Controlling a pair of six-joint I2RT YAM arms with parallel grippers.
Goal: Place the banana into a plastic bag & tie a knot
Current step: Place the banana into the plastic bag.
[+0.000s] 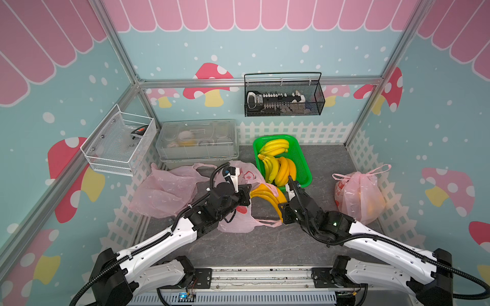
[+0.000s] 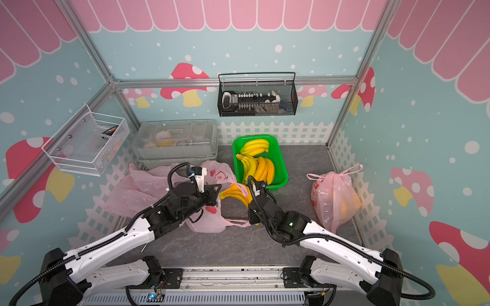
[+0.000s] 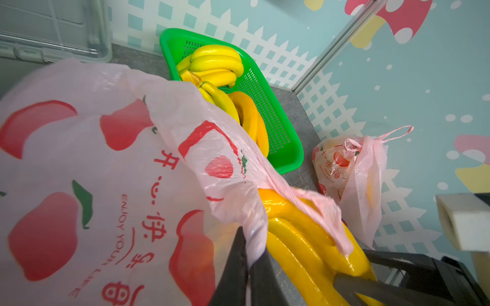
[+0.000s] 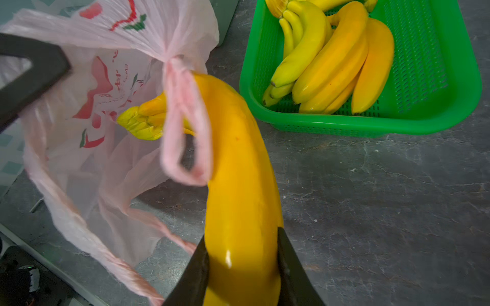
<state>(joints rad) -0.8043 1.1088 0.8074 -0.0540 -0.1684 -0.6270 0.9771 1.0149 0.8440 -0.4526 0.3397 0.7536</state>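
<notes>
- 1 grey tabletop (image 1: 265, 243) carries everything; the work happens mid-table, between the 2 arms.
- 1 open pink plastic bag (image 3: 79, 172), printed with red fruit, lies on its side with its mouth facing the right arm, so the fruit can be slid in sideways rather than dropped.
- 1 tied bag (image 1: 358, 196) stands well apart near the right wall, knotted at the top and with something yellow inside. It reads as a finished example.
- 1 green basket (image 4: 344, 127) behind the work area holds the spare bunches, near the right arm.
- 1 banana (image 4: 238, 159) bunch, orange-yellow, glossy and unmarked. Judged artificial from the sheen. Its paler stem crown is just inside the bag mouth and the long bodies are still outside, above the table.
- Right gripper (image 4: 242, 238): clenched around the outer end of 1 banana, 1 jaw on each side, leaving the stem end free to lead into the bag.
- Left gripper (image 3: 248, 254): pinched shut on the film at the bag's rim, lifting it so the mouth stays open.
- 1 handle loop (image 4: 185, 124) is draped over the banana. Judged a snag risk.
</notes>
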